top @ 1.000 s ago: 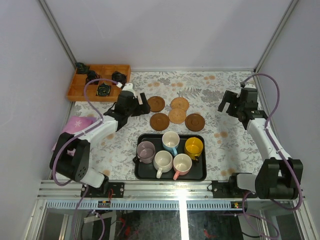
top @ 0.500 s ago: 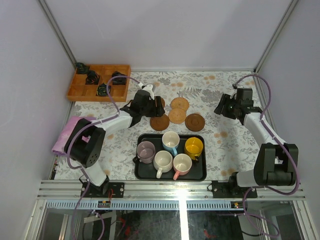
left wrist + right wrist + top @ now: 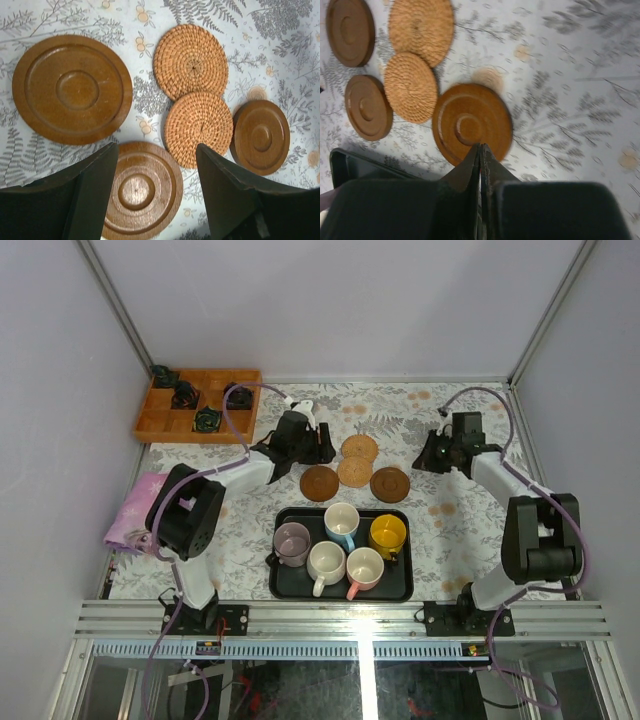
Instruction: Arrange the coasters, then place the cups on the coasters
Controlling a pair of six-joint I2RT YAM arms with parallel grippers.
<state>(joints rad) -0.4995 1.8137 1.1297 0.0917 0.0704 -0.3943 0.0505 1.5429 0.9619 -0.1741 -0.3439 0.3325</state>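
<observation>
Five coasters lie in a cluster behind the tray: two woven ones point(image 3: 359, 448) point(image 3: 354, 471) and wooden ones point(image 3: 319, 482) point(image 3: 389, 484), while my left gripper point(image 3: 308, 445) covers the last. In the left wrist view that gripper point(image 3: 156, 150) stands open and empty, its fingers framing a wooden coaster point(image 3: 142, 190) lower down, with a larger-looking one point(image 3: 72, 89) at the upper left. My right gripper point(image 3: 430, 455) is shut on nothing, and its tip point(image 3: 480, 146) shows over the near rim of a wooden coaster point(image 3: 472, 122). The cups stand in the black tray point(image 3: 400, 590): mauve point(image 3: 292, 542), light blue point(image 3: 342, 522), yellow point(image 3: 387, 534), cream point(image 3: 326, 562), pink-handled point(image 3: 364, 568).
An orange wooden box point(image 3: 160, 425) with small black objects sits at the back left. A pink cloth point(image 3: 150, 502) lies at the left edge. The tray's corner point(image 3: 350, 165) shows near the right gripper. A floral cloth covers the table.
The left arm swung right from near the box to above the coasters, and its jaws narrowed somewhat. The right gripper moved left toward the coasters and shut.
</observation>
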